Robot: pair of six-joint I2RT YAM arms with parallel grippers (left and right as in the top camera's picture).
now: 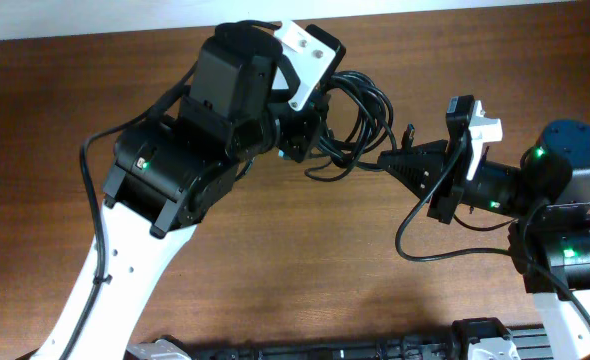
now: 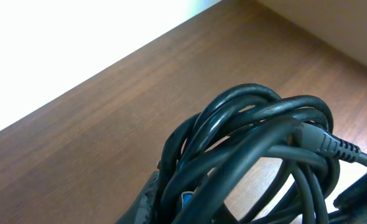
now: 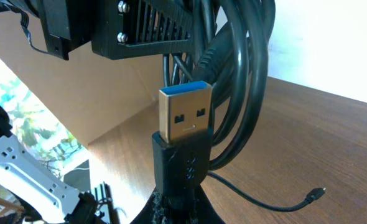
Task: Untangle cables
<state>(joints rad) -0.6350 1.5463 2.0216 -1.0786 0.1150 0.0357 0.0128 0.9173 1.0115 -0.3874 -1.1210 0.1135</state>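
Observation:
A tangled bundle of black cables [image 1: 350, 120] hangs above the brown table between my two arms. My left gripper [image 1: 310, 135] is shut on the bundle; in the left wrist view the coils [image 2: 252, 149] fill the lower right and a blue plug tip [image 2: 186, 200] shows at the jaws [image 2: 183, 208]. My right gripper [image 1: 395, 160] is shut on a black USB plug [image 3: 183, 124] with a blue insert, held upright in front of the coils [image 3: 239, 74]. A thin cable end with a small plug [image 3: 314, 194] lies on the table [image 1: 409, 131].
A black loop of cable [image 1: 425, 245] runs from the right arm over the wooden table [image 1: 305, 270]. The left arm's white body [image 1: 125, 260] crosses the lower left. Black equipment [image 1: 375, 348] lies along the front edge.

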